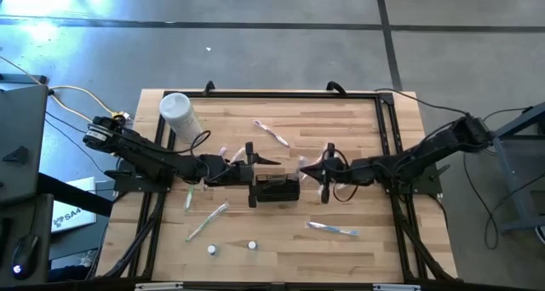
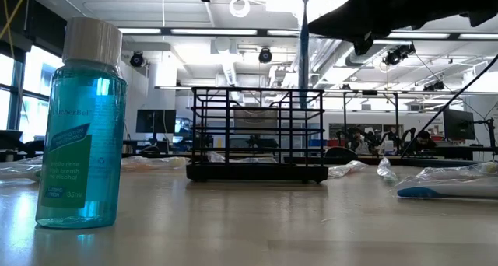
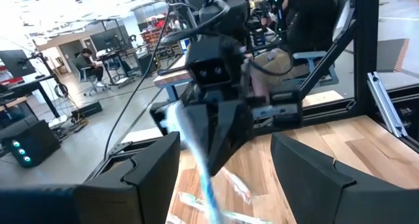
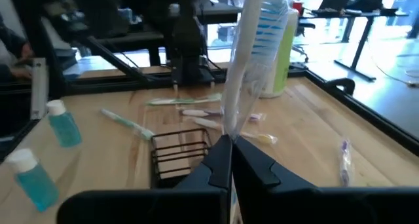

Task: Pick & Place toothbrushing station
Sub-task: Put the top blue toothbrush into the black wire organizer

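Wrapped toothbrush [image 4: 252,60] pinched upright in closed right gripper [image 4: 229,140] above holder [image 1: 277,188]; lowered plumb advised. Left gripper [image 3: 222,168] open, empty.

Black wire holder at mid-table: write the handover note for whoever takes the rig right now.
Right gripper: jaws shut on a wrapped toothbrush, held upright above the black wire holder.
Left gripper: jaws open, empty, just left of the holder.
Done: toothbrush picked up.
Left: lower it into a compartment and release. More wrapped toothbrushes and two small mouthwash bottles lie loose on the table.
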